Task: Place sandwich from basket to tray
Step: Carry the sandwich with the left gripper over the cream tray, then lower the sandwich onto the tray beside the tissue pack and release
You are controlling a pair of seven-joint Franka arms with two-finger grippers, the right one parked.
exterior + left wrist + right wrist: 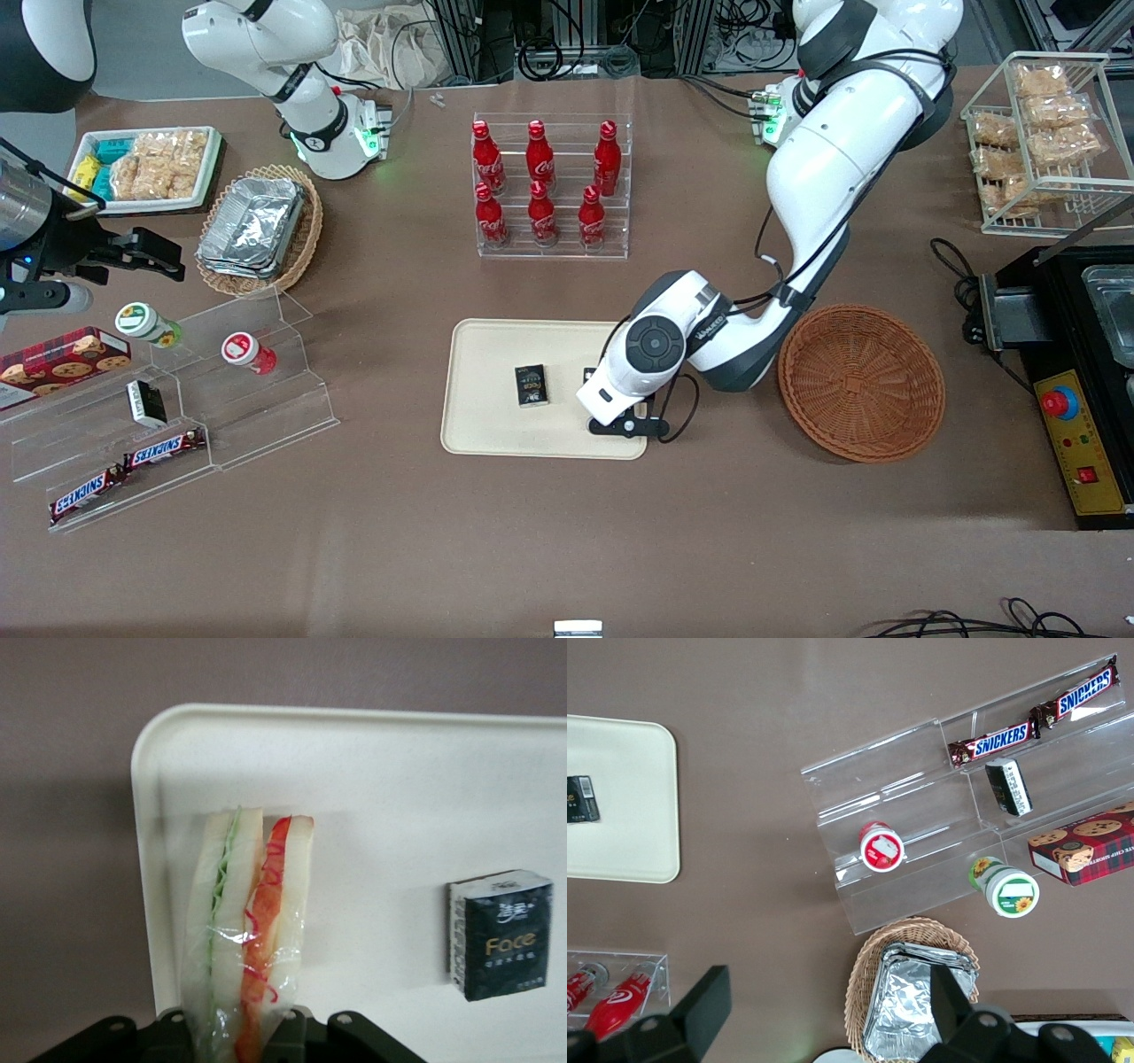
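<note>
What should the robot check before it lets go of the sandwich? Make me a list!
1. Sandwich out of the basket: ok, the basket holds nothing.
2. Gripper over the tray: ok, near the tray's end toward the basket.
3. Sandwich held: ok, jaws shut on its end.
4. Sandwich touching the tray: cannot tell.
5. Clear of the black packet: ok, a gap shows between them.
6. Sandwich inside the tray's rim: ok, though close to the edge.

Six red cola bottles (542,183) stand in a clear rack mid-table; a tan wicker basket of foil trays (259,228), a white snack tray (149,167) and clear stepped shelves holding Snickers bars (165,448) sit toward the parked arm's end.
</note>
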